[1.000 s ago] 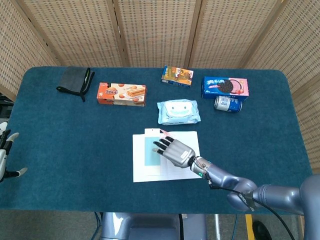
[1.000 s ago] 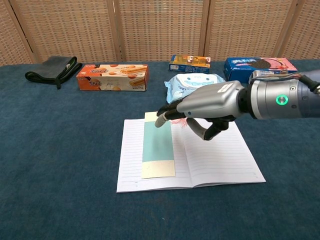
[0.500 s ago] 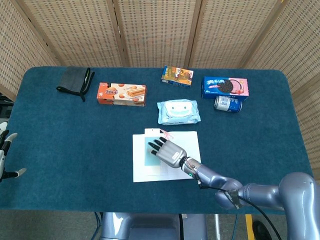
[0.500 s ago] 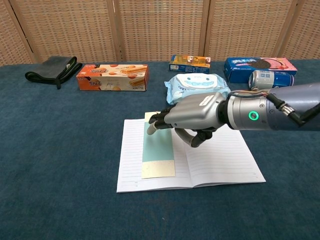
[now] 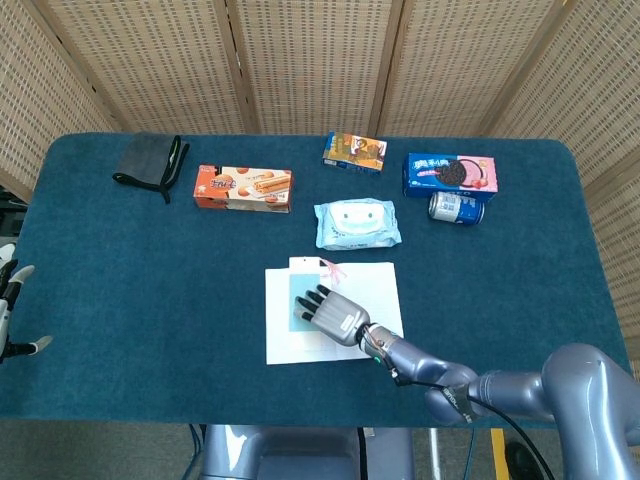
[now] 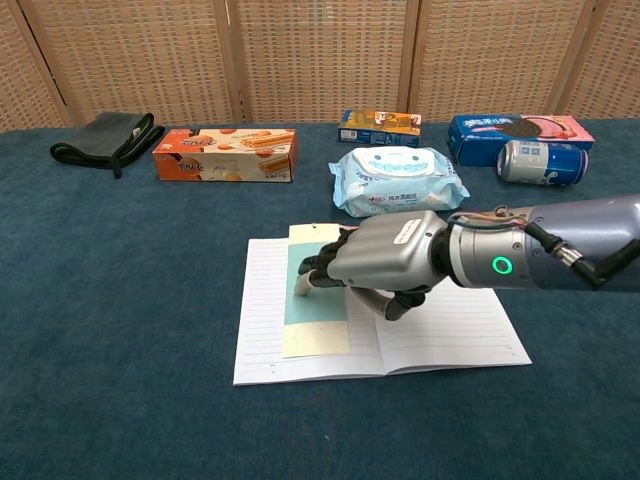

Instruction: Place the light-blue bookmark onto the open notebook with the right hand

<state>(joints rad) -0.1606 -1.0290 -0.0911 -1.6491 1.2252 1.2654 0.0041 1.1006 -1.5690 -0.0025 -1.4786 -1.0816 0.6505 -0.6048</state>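
The open notebook [image 5: 278, 345] [image 6: 450, 330] lies flat near the table's front middle. The light-blue bookmark [image 5: 298, 285] [image 6: 315, 312], with a cream lower end, lies lengthwise on its left page. My right hand [image 5: 330, 315] [image 6: 378, 265] is palm-down over the notebook's middle. Its fingertips [image 6: 308, 280] rest on the bookmark's upper half and hide part of it. It grips nothing. My left hand [image 5: 10, 300] shows only in the head view, at the far left edge beyond the table, fingers apart and empty.
Along the back stand a black cloth [image 5: 150, 160], an orange biscuit box [image 5: 243, 188], a small snack box [image 5: 355, 151], a blue cookie box [image 5: 450, 173] and a can [image 5: 456, 207]. A wet-wipes pack [image 5: 356, 222] lies just behind the notebook.
My right hand has come down and drawn back toward the notebook's left page, its fingertips now on the bookmark. The bookmark and the left hand have not moved.
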